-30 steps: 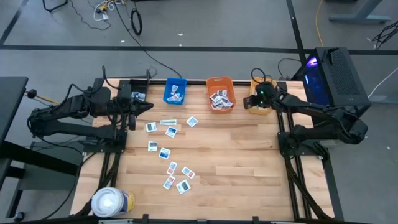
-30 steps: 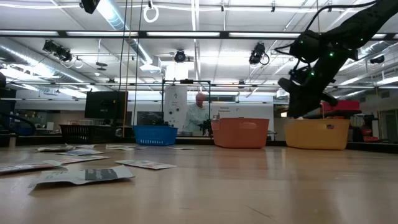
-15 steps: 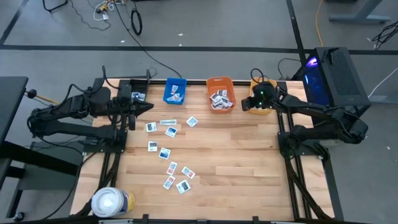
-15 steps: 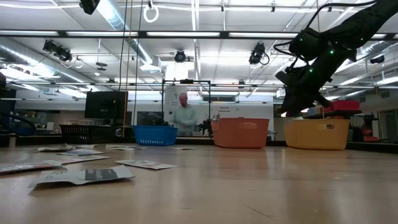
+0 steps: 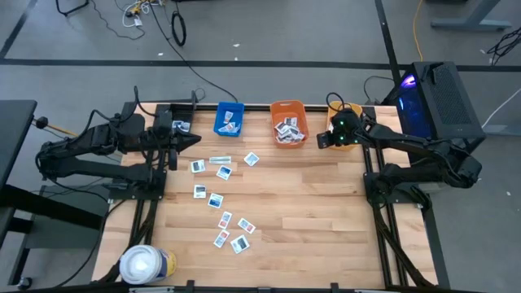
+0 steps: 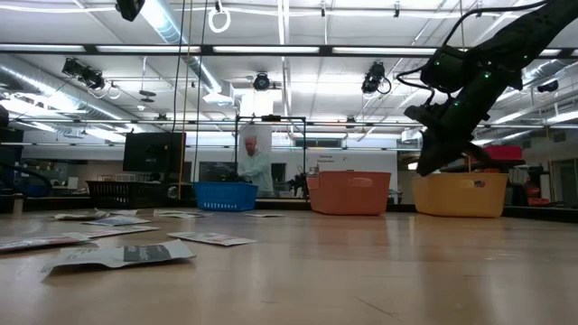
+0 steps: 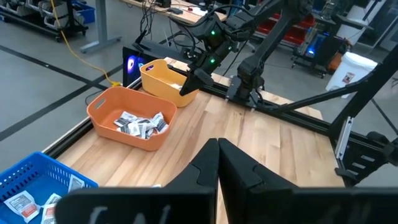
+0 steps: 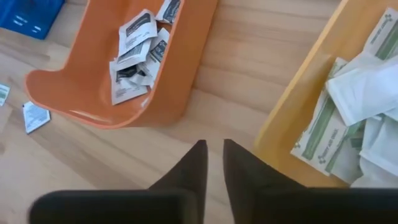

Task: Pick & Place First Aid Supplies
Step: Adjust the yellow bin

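Several small white packets with blue or red print lie flat on the left half of the wooden table; they also show as packets in the low view. More packets lie in the blue bin and the orange bin, and pale greenish strips lie in the yellow bin. My right gripper hovers above the gap between the orange and yellow bins, pointing down, narrowly open and empty. My left gripper waits shut at the far left, just beyond the packets.
The three bins stand in a row along the far edge. A large white-lidded tub with a yellow-blue band stands at the near left corner. Bare wood covers the table's middle and right half. A person stands in the room beyond the table.
My right gripper has moved from over the yellow bin toward the table's left, to the gap beside the orange bin. The person in the room behind has walked to the left.
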